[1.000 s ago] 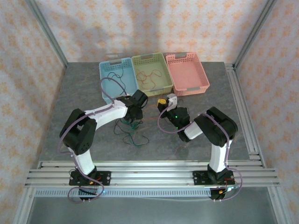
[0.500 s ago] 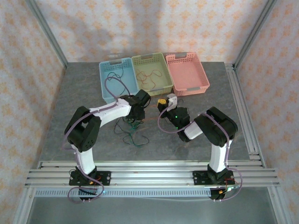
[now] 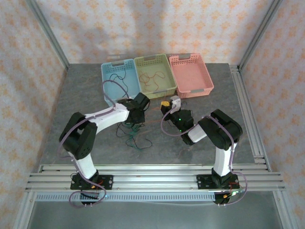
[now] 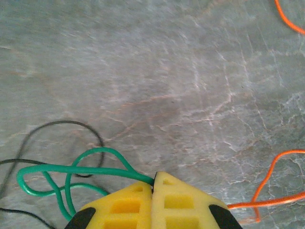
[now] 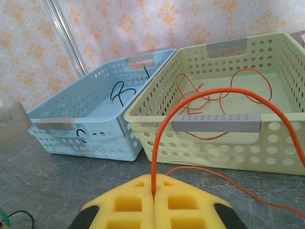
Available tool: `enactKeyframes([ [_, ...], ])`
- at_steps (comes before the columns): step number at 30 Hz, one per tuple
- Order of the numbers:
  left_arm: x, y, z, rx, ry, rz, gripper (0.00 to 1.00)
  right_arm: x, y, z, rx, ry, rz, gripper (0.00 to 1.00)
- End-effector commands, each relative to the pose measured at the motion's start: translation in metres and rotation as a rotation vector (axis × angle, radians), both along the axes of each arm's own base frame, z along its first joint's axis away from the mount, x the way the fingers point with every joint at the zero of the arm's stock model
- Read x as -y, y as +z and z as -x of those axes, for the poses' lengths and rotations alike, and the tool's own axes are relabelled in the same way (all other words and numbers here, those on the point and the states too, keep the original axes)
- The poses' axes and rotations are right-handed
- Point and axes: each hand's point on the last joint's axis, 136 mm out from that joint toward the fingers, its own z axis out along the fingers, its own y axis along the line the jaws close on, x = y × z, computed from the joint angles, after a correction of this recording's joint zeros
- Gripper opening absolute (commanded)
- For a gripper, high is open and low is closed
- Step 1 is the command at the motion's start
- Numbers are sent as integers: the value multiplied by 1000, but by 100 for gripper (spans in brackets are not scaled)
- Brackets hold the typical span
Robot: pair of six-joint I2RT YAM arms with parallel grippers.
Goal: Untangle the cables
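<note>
Holding, left tool point(image 4: 153, 184): yellow foam pads pressed together on the thin green flexible wire point(image 4: 57, 168). It leaves the pad seam leftward in the wrist view and doubles back in flat loops on the grey marbled table point(image 4: 167, 71).

Holding, right tool point(image 5: 153, 190): pads likewise closed, on the thin red-orange wire point(image 5: 209, 91). It rises upright from the seam, then arches over to the right.

Thin black wire point(image 4: 76, 125): slack curve lying beyond the green loops and crossing them.

Loose tangle of strands point(image 3: 136, 138): squiggles on the table between the arms, nearer the left one.

Handling, judged: very light, limp, smooth-sheathed. No fixed long axis; each run follows its own bends. Likely to slide through foam if dragged hard, and to snag at crossings.

Best hold, judged: a free run clear of crossings, near an end.

Beyond: pale blue perforated plastic basket point(image 5: 76, 121), black strand inside; yellow-green perforated plastic basket point(image 5: 214, 123), orange strands inside.
</note>
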Motion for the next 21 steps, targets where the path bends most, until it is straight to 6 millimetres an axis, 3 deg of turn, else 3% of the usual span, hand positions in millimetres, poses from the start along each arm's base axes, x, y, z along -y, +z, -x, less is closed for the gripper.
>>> enactKeyframes([
  [1, -35, 22, -15, 120, 132, 32, 0, 8, 22, -1, 54, -30, -38, 0],
  [6, -59, 27, -30, 222, 253, 222, 0, 17, 23, -3, 58, -83, -33, 0],
  [12, -84, 28, -33, 272, 324, 168, 0, 44, 28, -6, 71, -213, -22, 0],
  [16, -97, 25, -24, 271, 356, 123, 0, 94, 30, -10, 66, -445, -27, 0],
  [19, -101, 23, -21, 270, 369, 127, 0, 144, 24, -12, 23, -636, -104, 0],
  [21, -101, 22, -20, 271, 369, 135, 0, 166, 15, -12, -12, -704, -168, 0],
])
